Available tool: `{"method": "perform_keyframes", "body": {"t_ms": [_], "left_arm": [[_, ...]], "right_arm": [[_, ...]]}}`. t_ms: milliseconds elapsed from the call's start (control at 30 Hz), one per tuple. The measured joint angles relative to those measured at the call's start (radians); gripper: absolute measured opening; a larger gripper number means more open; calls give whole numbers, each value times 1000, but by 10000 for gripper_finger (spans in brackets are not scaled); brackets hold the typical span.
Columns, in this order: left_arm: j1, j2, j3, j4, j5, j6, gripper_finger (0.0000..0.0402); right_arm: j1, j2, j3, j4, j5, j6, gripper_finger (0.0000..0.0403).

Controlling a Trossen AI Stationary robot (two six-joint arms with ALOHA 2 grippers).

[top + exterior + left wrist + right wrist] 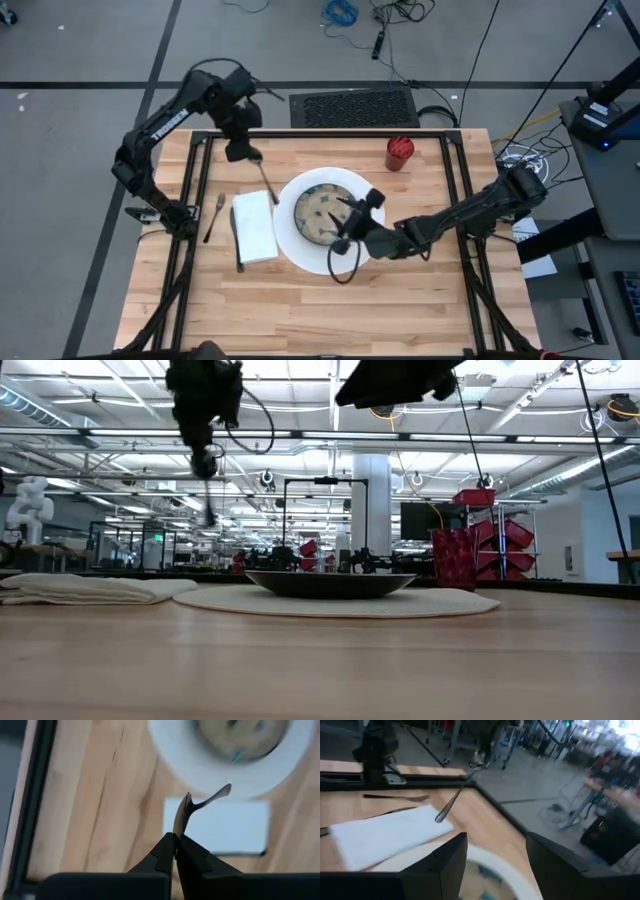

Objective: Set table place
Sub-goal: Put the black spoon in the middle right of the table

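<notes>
Spreading beneath both arms, the table [400, 300] carries a white placemat [300, 255] with a patterned bowl [322, 212] directly under the right gripper [345, 222], whose fingers stand apart, holding nothing. A folded white napkin [254, 228] lies beside the placemat, near the left gripper [246, 152], with a fork [214, 216] beyond it (and a red cup [399, 153] well off). That left gripper is clenched on a spoon [187, 810] hanging above the table.
</notes>
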Motion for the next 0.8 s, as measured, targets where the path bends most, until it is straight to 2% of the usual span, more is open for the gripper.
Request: {"method": "perform_keyframes", "body": {"t_ms": [167,300,533,800], "left_arm": [[-4,-20,61,50,97,-99,0],[-17,-37,67,115,167,-212,0],[-88,-38,67,267,184,-460,0],[-166,-38,67,343,184,-530,0]], "right_arm": [[-61,79,0,274,-97,-348,192],[-115,134,24,446,-104,-495,192],[-219,206,162,399,-109,-539,192],[-321,251,300,126,-152,-427,192]]}}
